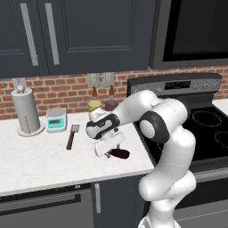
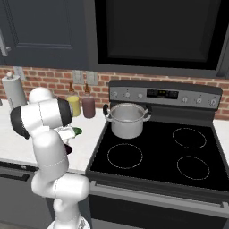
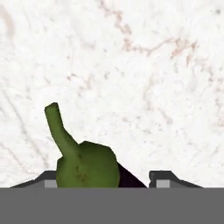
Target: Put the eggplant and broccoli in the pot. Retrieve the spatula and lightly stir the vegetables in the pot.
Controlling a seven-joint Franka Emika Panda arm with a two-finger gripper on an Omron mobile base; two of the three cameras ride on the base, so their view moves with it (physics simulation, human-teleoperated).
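1. End effector (image 3: 105, 181) low over the counter (image 3: 131, 65), one fingertip (image 3: 164, 178) on each side of the eggplant (image 3: 87, 168). Jaws partly drawn in; impossible to tell whether pinching firmly or merely bracketing.
2. Step in hand, by judgement: securing the eggplant for transfer to the pot (image 2: 126, 120).
3. Recommended practice for the grasp:
   - Close across the thick purple body, not across the green cap or stalk.
   - Check centring first: in the hand view the cap sits hard by one tip, with a sliver of counter beside the other. Uneven contact likely to nudge or roll the vegetable.
   - Close slowly and evenly, given rounded, glossy skin prone to slipping.
   - Lift straight up and confirm the hold before swinging toward the stove.
4. Location of the eggplant: directly beneath the end effector, between its tips, lying on the counter. In the left base view, one dark end (image 1: 120, 154) protruding from under the hand. Pot well apart from the end effector, on the stove. Spatula (image 1: 72, 136) flat on the counter on the opposite side, near but not touching.
5. Appearance of the eggplant: olive-green, faintly speckled cap with a slim, slightly curved stalk pointing away from the end effector. Body very dark purple, almost black, shiny, elongated. Most of it hidden at the bottom of the hand view.
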